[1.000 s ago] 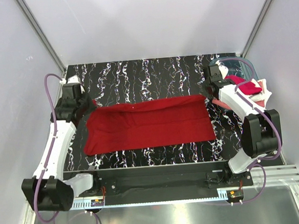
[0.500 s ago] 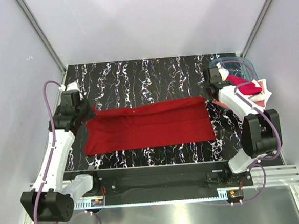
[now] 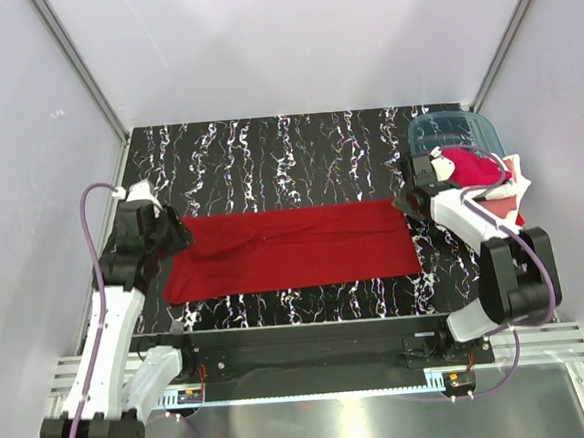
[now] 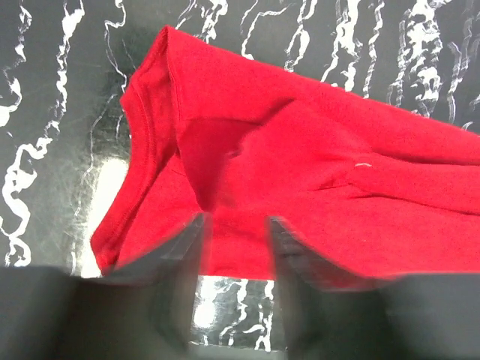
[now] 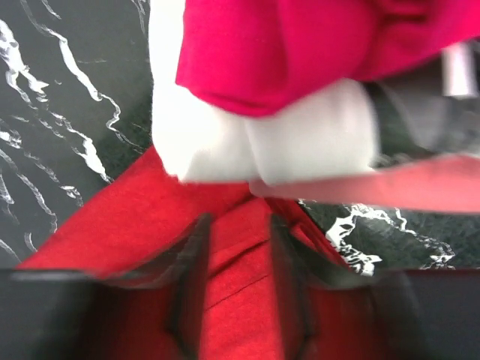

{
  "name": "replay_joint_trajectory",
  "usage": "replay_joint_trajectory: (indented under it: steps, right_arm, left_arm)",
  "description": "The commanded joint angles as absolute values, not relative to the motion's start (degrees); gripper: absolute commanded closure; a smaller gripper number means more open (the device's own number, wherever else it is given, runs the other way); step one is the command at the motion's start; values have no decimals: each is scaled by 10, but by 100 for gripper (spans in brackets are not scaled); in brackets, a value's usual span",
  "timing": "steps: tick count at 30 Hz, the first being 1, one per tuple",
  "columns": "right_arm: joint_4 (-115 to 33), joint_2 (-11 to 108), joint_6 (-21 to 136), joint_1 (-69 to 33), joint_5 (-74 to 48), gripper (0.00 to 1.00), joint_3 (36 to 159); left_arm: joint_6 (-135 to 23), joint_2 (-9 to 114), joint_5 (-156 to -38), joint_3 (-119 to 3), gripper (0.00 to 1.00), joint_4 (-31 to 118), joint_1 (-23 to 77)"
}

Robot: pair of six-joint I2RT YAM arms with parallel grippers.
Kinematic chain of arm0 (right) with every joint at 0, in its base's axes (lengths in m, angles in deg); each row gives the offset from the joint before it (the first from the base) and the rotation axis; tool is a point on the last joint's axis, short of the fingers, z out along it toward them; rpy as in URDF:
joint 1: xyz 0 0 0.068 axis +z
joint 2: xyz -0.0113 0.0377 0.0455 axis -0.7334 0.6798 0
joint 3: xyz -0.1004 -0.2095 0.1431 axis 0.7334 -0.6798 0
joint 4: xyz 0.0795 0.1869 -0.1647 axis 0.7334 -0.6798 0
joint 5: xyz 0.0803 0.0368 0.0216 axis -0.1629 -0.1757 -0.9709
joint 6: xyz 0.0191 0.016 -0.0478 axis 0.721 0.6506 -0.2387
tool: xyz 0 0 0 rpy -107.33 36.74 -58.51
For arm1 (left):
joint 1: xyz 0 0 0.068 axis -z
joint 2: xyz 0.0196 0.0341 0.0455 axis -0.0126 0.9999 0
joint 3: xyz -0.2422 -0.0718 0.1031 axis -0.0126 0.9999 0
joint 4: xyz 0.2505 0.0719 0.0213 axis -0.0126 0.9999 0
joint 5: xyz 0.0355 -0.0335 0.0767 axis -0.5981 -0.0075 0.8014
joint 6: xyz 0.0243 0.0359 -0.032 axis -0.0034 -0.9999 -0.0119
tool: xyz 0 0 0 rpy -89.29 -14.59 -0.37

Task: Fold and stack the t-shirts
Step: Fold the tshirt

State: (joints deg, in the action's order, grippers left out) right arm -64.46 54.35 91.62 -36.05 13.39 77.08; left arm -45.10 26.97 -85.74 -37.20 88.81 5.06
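A large deep red t-shirt, folded into a long band, lies flat across the middle of the table. My left gripper hovers at its left end. In the left wrist view this gripper is open, with the red t-shirt and its sleeve hem just beyond the blurred fingers. My right gripper is at the shirt's far right corner. It stands open over the red cloth, gripping nothing. More t-shirts, a pink one and a white one, are heaped at the right.
A teal translucent bin stands at the back right, with the heap of red, pink and white shirts spilling from it. The black marbled table is bounded by white walls and a near edge rail.
Both grippers went from shut to open and let go of the shirt's far edge. That edge, wavy and raised before, now lies straight and flat. The left arm has drawn back toward the near edge.
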Motion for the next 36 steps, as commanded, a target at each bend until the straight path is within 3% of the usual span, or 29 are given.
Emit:
replay_joint_trajectory:
  steps: [1, 2, 4, 12, 19, 29, 36]
  right_arm:
    - [-591, 480, 941, -361, 170, 53, 747]
    - [-575, 469, 942, -361, 167, 51, 724]
    - [-533, 445, 932, -361, 149, 50, 706]
    - [-455, 507, 856, -335, -15, 53, 720]
    - [-486, 616, 781, -214, -17, 53, 836]
    - [-500, 714, 764, -198, -100, 53, 895]
    - [-522, 763, 774, -180, -151, 55, 918]
  left_arm:
    - [-442, 201, -834, -371, 43, 878, 63]
    - [-443, 186, -834, -368, 31, 874, 63]
    - [-443, 165, -837, -359, 27, 865, 63]
    - [-456, 276, -907, -366, 29, 856, 63]
    - [-405, 375, -925, -377, 30, 820, 62]
    - [-352, 580, -834, -540, 35, 845, 59]
    - [-354, 699, -857, -602, 41, 842, 55]
